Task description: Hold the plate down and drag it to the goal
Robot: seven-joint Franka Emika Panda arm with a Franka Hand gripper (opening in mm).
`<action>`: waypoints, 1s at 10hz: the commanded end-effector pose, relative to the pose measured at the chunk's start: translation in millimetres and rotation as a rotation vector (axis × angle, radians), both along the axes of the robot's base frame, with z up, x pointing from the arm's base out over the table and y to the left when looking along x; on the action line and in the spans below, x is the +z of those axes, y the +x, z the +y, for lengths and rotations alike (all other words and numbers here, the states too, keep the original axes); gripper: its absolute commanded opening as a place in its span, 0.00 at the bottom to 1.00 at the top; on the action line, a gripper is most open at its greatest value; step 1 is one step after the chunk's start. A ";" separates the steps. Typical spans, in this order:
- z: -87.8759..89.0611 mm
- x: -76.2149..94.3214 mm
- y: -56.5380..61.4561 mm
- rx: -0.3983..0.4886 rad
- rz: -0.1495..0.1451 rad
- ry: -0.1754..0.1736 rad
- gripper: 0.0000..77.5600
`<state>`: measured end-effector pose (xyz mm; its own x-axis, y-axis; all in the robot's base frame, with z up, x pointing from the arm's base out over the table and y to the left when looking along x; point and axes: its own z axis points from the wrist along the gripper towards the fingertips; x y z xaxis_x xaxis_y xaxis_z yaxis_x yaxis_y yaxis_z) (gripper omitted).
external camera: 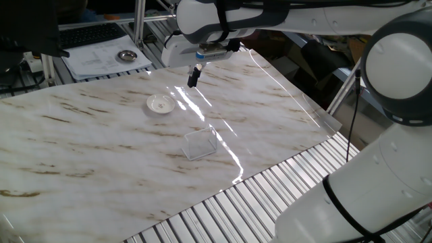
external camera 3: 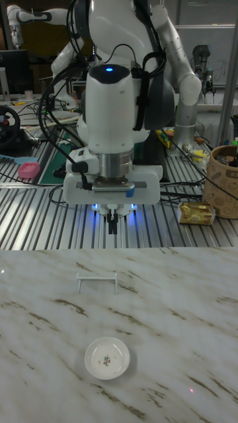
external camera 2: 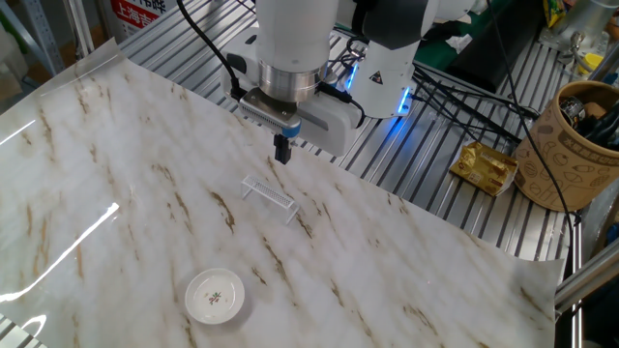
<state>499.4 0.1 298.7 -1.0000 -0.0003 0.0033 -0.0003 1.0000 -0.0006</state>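
Observation:
The plate (external camera: 160,104) (external camera 2: 215,295) (external camera 3: 106,358) is a small white dish with a faint centre mark, lying flat on the marble sheet. The goal (external camera: 200,144) (external camera 2: 270,196) (external camera 3: 96,281) is a small white standing frame with a long, narrow top and two legs, a short way from the plate. My gripper (external camera: 193,76) (external camera 2: 282,151) (external camera 3: 113,224) hangs in the air above the sheet's edge on the robot's side, beyond the goal from the plate. Its fingers are pressed together with nothing between them. It touches neither thing.
A grey metallic dish (external camera: 125,56) sits on papers off the marble sheet (external camera: 101,155). A brown patterned cup (external camera 2: 576,145) of tools and a gold packet (external camera 2: 487,167) stand on the slatted table. The robot base (external camera 3: 112,99) rises behind the sheet.

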 end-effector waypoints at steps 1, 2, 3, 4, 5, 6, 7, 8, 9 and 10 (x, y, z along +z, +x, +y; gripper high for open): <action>0.0 0.0 0.0 -0.326 -0.061 0.058 0.00; 0.0 0.0 0.0 -0.324 -0.063 0.039 0.00; 0.0 0.0 0.0 -0.322 -0.064 0.025 0.00; 0.0 0.0 0.0 -0.322 -0.063 0.025 0.00; 0.0 0.0 0.0 -0.322 -0.062 0.025 0.00; 0.0 0.0 0.0 -0.324 -0.059 0.029 0.00; 0.2 0.4 1.8 -0.324 -0.059 0.030 0.00; 0.9 1.6 6.9 -0.329 -0.058 0.031 0.00; 1.5 2.7 13.1 -0.333 -0.057 0.032 0.00; 2.2 3.0 19.1 -0.333 -0.053 0.033 0.00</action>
